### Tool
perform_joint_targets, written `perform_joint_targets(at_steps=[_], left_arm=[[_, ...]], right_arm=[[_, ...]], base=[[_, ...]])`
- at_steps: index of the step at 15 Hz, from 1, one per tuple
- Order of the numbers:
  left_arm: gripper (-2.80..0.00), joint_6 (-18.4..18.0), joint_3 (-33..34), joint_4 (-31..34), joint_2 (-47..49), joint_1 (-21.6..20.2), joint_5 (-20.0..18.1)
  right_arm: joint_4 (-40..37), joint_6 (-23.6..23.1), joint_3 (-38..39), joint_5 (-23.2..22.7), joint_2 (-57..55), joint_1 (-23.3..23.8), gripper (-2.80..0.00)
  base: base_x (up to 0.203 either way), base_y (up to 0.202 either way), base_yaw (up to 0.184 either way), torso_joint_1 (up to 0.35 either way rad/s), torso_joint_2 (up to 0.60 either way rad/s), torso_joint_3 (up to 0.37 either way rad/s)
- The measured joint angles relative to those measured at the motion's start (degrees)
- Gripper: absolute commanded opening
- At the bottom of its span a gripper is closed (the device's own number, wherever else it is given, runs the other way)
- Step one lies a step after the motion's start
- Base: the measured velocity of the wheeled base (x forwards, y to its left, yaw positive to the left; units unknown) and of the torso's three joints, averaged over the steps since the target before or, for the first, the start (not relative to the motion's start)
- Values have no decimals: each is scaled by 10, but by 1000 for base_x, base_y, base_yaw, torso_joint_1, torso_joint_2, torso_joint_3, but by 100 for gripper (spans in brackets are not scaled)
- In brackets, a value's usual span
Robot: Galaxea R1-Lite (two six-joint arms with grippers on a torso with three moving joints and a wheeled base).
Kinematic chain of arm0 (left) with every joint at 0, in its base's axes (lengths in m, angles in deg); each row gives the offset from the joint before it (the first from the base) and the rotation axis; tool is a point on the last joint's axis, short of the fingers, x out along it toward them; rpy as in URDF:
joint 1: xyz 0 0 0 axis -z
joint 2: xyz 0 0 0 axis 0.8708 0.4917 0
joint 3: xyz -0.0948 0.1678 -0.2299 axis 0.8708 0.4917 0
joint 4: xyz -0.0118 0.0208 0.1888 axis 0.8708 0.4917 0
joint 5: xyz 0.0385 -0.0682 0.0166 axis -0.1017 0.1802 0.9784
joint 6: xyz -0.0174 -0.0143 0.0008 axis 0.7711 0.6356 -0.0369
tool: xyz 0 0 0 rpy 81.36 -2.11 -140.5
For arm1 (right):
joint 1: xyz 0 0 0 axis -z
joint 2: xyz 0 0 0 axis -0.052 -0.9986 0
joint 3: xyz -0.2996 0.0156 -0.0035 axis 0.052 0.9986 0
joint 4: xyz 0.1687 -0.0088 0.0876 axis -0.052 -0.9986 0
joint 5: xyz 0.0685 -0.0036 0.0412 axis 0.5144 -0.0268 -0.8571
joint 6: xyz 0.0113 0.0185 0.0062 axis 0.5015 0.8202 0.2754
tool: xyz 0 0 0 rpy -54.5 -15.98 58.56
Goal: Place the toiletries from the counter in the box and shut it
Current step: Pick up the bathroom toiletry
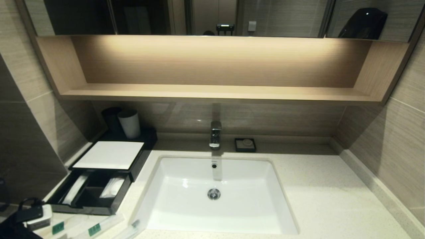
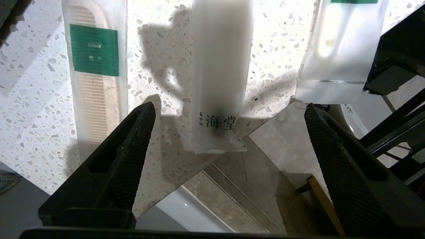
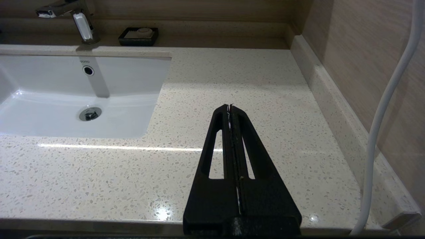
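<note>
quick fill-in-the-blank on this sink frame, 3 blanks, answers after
1. The box's drawer is pulled ____.
2. The left gripper hangs with its fingers ____ over the packets on the counter.
3. The green label on the comb packet reads ____.

Answers: open; open; COMB

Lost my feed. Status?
Left gripper open over the packets at counter edge. Right gripper shut, parked. Box drawer open, two packets inside. Nothing in the way.
</note>
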Motion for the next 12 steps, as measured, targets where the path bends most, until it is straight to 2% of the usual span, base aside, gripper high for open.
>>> perform_joint_targets(at_steps=[3,8,12], left_arm=[[0,0,4,-15,3,5,6],[0,0,36,-82,16,13,17],[0,1,42,-83,21,14,17]], right_arm=[[0,0,0,0,0,0,-280],[0,0,0,0,0,0,-280],[0,0,0,0,0,0,-280]], base=[[0,0,0,0,0,0],[0,0,0,0,0,0],[0,0,0,0,0,0]])
